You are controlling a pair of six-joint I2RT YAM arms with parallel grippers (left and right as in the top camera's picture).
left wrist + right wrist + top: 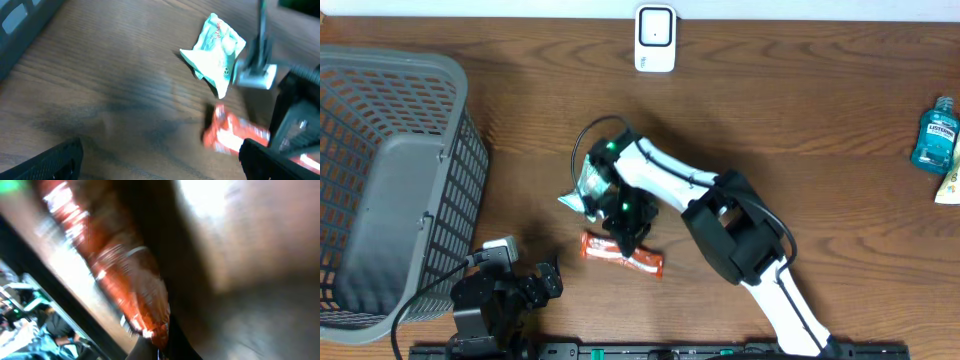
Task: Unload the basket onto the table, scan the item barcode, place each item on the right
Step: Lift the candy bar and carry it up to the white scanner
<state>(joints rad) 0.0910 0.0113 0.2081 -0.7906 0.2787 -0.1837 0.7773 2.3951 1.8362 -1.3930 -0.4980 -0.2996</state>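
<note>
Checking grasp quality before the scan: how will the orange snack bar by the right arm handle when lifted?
Probably light: the orange snack bar is a slim, flat wrapped stick. Its glossy, crinkled wrapper, shiny in the right wrist view, could slip or crumple. Lying flat, it seems unlikely to roll.

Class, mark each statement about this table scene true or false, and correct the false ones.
1. The right gripper is shut on the red snack bar. True.
2. The left gripper holds the teal packet. False: it is open and empty, and the packet lies on the table.
3. The grey basket stands at the table's left side. True.
4. The blue mouthwash bottle lies in the basket. False: it is at the table's right edge.
</note>
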